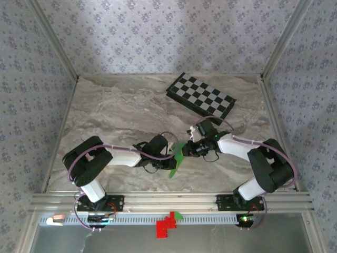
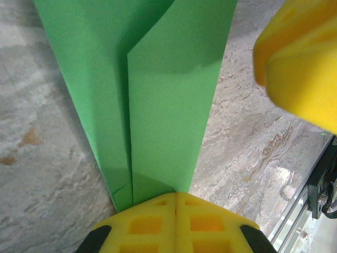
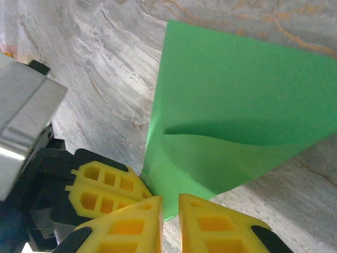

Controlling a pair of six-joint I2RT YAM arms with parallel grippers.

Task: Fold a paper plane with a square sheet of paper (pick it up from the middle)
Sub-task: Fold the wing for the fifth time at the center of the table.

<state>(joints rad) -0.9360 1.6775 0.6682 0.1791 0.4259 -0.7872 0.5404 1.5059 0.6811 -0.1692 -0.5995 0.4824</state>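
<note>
The green sheet of paper [image 1: 176,159] is folded into a long narrow shape with layered flaps, held just above the marble table between the two arms. My left gripper [image 2: 176,194] is shut on its narrow end, and the paper [image 2: 158,105] fans out away from the pads. My right gripper [image 3: 169,203] stands with a narrow gap between its jaws right at the paper's lower corner [image 3: 221,132], clamping nothing that I can see. The left gripper's yellow fingers [image 3: 108,184] sit close beside it. From above, both grippers [image 1: 171,153] [image 1: 187,149] meet at the paper.
A black-and-white checkerboard [image 1: 202,100] lies at the back right of the table [image 1: 116,110]. A red-orange block [image 1: 165,226] and a tiny green piece [image 1: 178,214] sit on the rail at the near edge. Patterned walls close in three sides.
</note>
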